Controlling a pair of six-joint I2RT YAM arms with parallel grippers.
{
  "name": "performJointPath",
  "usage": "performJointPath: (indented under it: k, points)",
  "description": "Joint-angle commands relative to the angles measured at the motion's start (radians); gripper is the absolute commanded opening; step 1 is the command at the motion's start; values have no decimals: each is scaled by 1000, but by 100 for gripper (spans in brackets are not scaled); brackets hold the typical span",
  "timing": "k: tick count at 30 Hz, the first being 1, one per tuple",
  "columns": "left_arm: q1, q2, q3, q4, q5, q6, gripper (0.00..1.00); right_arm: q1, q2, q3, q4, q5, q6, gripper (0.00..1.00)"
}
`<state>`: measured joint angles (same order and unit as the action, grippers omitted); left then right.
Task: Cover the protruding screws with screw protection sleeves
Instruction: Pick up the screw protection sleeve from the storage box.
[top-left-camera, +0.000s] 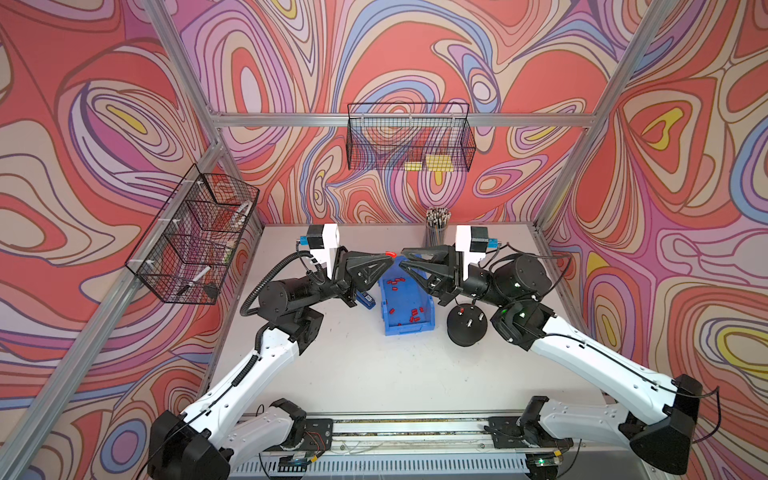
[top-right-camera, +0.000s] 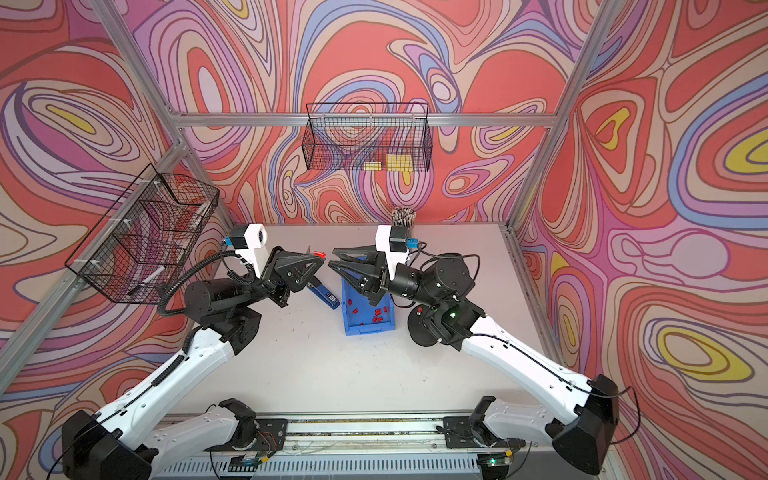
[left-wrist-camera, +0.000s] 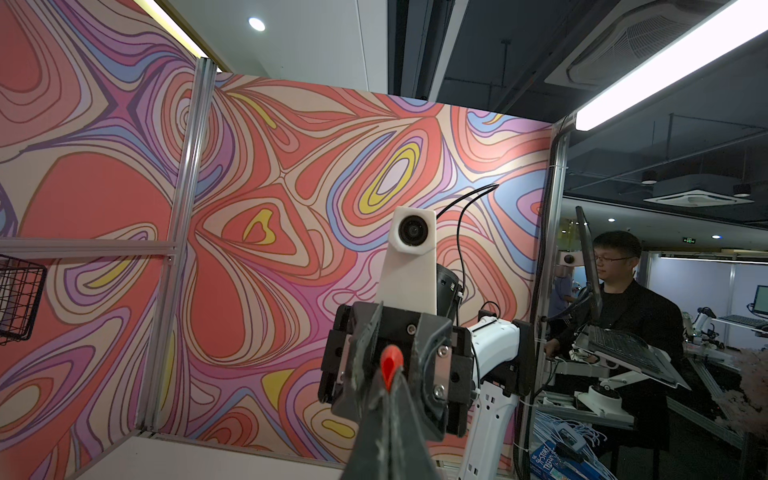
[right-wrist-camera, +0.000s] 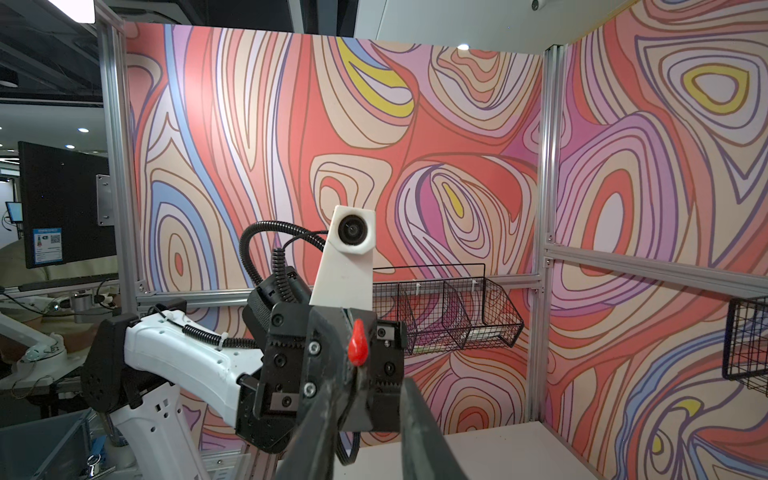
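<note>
sitting loose in blue bin (top-left-camera: 405, 330), red sleeves (top-left-camera: 393, 282); left gripper (top-left-camera: 390, 257) pinches 1 sleeve (top-left-camera: 389, 252); right gripper (top-left-camera: 402, 257) slightly parted.

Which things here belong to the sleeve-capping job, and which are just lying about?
Job: red sleeve pinched in the left gripper; right gripper, open; blue bin of loose sleeves; black base with studs, one capped red.

Lying about: blue tool; pencil cup; back wire basket with yellow pads; side wire basket.
</note>
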<state>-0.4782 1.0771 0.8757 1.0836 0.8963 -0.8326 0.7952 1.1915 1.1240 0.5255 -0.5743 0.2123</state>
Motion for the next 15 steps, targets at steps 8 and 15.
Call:
performJointPath:
  k: [8, 15]
  points:
    - [-4, 27, -12, 153, 19, -72, 0, 2, 32, 50, 20, -37, 32, 28]
    - [-4, 27, -14, 154, 22, -72, 0, 3, 43, 57, 29, -39, 39, 27]
